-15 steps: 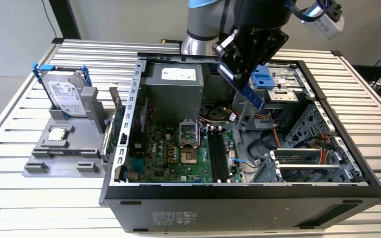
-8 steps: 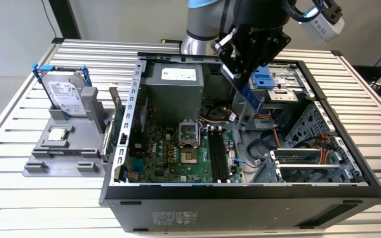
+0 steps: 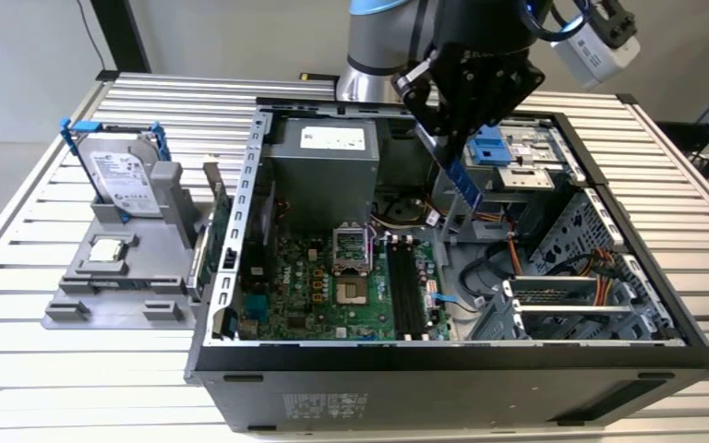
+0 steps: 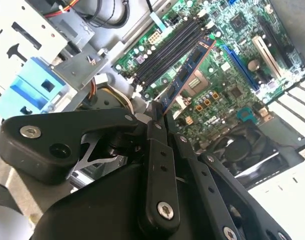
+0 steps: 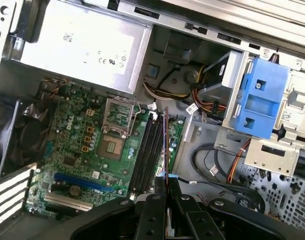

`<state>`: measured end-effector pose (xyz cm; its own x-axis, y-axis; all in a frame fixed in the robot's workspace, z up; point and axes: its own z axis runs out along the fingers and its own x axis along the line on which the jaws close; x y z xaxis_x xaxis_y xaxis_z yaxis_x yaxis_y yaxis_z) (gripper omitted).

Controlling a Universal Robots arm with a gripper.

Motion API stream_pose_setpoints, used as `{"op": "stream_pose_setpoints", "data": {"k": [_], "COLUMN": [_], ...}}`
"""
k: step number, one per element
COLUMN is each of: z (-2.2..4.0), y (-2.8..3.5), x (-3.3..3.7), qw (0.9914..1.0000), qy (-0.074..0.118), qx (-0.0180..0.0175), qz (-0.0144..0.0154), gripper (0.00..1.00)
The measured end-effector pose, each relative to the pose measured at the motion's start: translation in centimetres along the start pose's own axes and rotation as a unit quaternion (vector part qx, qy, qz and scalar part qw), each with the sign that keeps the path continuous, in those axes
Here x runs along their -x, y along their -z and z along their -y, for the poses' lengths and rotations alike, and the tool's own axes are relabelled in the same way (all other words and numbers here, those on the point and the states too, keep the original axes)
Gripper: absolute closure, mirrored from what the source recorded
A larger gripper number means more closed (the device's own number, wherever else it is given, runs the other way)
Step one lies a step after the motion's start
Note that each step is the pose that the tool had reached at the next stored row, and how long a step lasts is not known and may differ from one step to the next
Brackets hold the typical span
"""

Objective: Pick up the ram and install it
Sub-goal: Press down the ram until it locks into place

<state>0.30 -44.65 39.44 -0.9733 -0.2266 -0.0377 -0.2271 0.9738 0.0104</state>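
My gripper (image 3: 450,138) is shut on the ram (image 3: 461,187), a long thin stick that hangs tilted above the open computer case (image 3: 453,355). In the second wrist view the ram (image 4: 186,74) sticks out from the black fingers (image 4: 153,131), over the motherboard near the black memory slots (image 4: 167,54). The first wrist view shows the ram (image 5: 165,145) edge-on, roughly in line with the slots (image 5: 147,150) and just beside them, well above the board. The slots (image 3: 406,286) lie below the gripper and hold no stick.
A grey stand on the exterior view's left holds a silver hard drive in a blue frame (image 3: 126,175) and a small square processor chip (image 3: 108,247). Inside the case are the grey power supply (image 3: 324,166), a blue drive latch (image 3: 490,148), loose cables (image 3: 502,277) and the processor socket (image 3: 352,293).
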Motion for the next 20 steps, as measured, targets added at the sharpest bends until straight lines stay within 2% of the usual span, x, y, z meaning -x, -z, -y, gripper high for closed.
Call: {"op": "stream_pose_setpoints", "data": {"k": [3, 6, 12, 16, 20], "z": [0.00, 0.01, 0.01, 0.02, 0.02], "y": [0.00, 0.00, 0.00, 0.00, -0.01], "x": [0.00, 0.00, 0.00, 0.00, 0.00], "qw": [0.99982, 0.99927, 0.99734, 0.99586, 0.99567], "qy": [-0.019, -0.038, -0.073, -0.091, -0.093], "qx": [-0.0007, -0.0015, -0.0028, -0.0034, -0.0036], "qz": [0.0002, 0.0004, 0.0007, 0.0009, 0.0010], "gripper": [1.00, 1.00, 1.00, 1.00, 1.00]}}
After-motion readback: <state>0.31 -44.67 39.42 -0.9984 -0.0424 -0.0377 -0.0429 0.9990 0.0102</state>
